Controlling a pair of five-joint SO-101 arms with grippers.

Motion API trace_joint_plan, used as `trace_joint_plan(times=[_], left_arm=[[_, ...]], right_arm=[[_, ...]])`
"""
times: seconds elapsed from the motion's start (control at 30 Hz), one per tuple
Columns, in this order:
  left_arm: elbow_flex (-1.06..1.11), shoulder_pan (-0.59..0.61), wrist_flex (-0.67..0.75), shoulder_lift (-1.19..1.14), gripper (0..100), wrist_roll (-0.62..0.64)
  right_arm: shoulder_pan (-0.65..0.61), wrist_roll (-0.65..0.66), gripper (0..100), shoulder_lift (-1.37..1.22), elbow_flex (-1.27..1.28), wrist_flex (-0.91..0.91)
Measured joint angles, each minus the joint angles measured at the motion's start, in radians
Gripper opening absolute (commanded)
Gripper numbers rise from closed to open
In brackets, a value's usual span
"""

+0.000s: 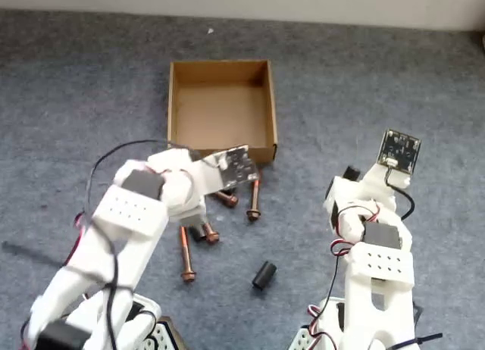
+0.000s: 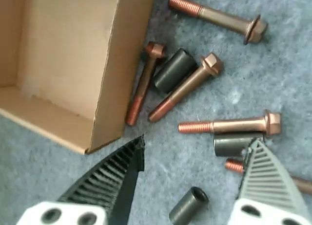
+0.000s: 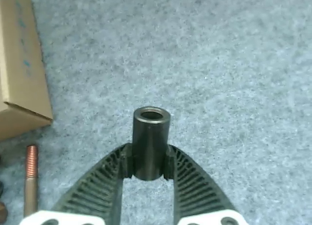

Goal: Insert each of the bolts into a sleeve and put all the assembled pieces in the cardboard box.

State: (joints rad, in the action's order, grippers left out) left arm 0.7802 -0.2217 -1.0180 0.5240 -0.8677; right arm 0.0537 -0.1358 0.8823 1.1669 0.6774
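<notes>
While the right hand (image 3: pixel 148 161) clamps a black cylindrical metal sleeve (image 3: pixel 151 132) apart from the brown cardboard box (image 2: pixel 114 79), the left hand (image 2: pixel 198 143) hangs released over copper-coloured bolts (image 2: pixel 187 87) just beside that box, so bolt pickup for insertion seems next.

Bright, diffuse light; short, soft shadows lie beside the bolts (image 2: pixel 229 125) and within the cardboard box (image 1: pixel 171 107) walls

Copper bolts (image 2: pixel 229 124) and black sleeves (image 2: pixel 174 71) lie loose beside the cardboard box (image 2: pixel 114 84); the right claw (image 3: pixel 148 159) grips one sleeve (image 3: pixel 151 130).
</notes>
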Motion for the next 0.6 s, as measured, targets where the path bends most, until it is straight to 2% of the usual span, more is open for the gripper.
trace_joint_plan(times=[0.13, 0.33, 0.47, 0.6], left_arm=[[-0.098, -0.031, 0.005, -0.169, 33, 0.000], [-0.193, -0.054, 0.132, -0.411, 33, 0.000], [-0.258, -0.075, 0.158, -0.543, 32, 0.000], [-0.321, -0.075, 0.164, -0.649, 27, 0.002]], right_arm=[[0.000, 0.000, 0.4, 0.000, 0.000, 0.000], [0.000, 0.000, 0.5, 0.000, 0.000, 0.000], [0.000, 0.000, 0.5, 0.000, 0.000, 0.000], [0.000, 0.000, 0.5, 0.000, 0.000, 0.000]])
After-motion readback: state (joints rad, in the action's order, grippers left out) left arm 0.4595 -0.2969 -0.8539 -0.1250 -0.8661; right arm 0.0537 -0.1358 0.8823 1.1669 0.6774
